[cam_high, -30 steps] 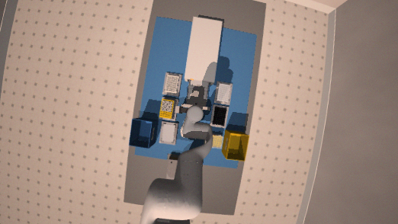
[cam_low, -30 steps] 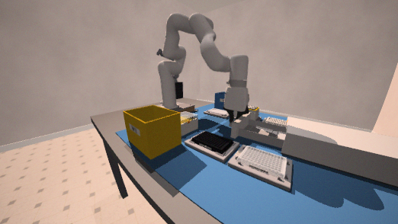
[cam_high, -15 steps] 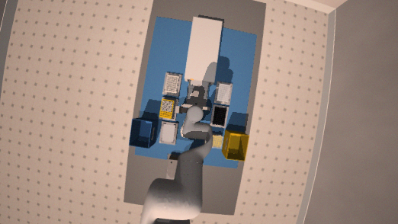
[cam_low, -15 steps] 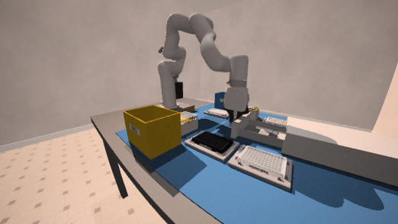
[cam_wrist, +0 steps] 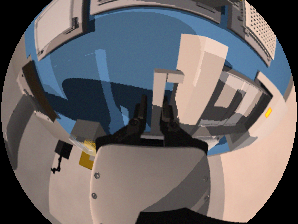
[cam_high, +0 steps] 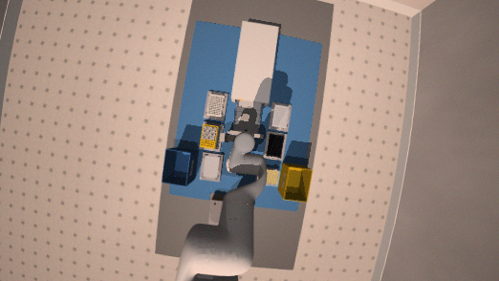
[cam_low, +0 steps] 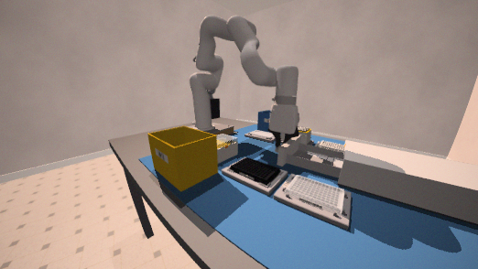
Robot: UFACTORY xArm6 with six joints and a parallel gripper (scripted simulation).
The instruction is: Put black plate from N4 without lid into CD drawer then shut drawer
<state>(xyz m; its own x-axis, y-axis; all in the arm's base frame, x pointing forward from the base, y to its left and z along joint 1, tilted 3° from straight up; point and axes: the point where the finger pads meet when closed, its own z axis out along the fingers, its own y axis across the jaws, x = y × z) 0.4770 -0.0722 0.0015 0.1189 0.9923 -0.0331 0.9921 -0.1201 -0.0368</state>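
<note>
The black plate (cam_high: 275, 144) (cam_low: 255, 170) lies in its light nest on the yellow-bin side. The drawer (cam_low: 316, 166) stands out of the cooler housing (cam_high: 256, 57) (cam_low: 412, 183). Its front panel (cam_wrist: 200, 75) and bar handle (cam_wrist: 158, 92) face the arm's base. I see no plate in the drawer; part of its inside is shaded or hidden. The amber lamp (cam_wrist: 268, 112) is lit. My gripper (cam_low: 285, 139) (cam_wrist: 153, 102) is partly open, with one finger on each side of the handle. The finger toward the front panel is close against the bar; a gap shows at the other. The top view hides the fingertips.
A clear plate (cam_high: 280, 117) (cam_low: 316, 192) is nested beside the black one. The tip box (cam_high: 272, 177) (cam_low: 226, 146) and yellow bin (cam_high: 294, 183) (cam_low: 183, 160) stand nearer the base. Across are a yellow-rimmed rack (cam_high: 209, 136), two nested light plates (cam_high: 216, 104) and the blue bin (cam_high: 178, 166).
</note>
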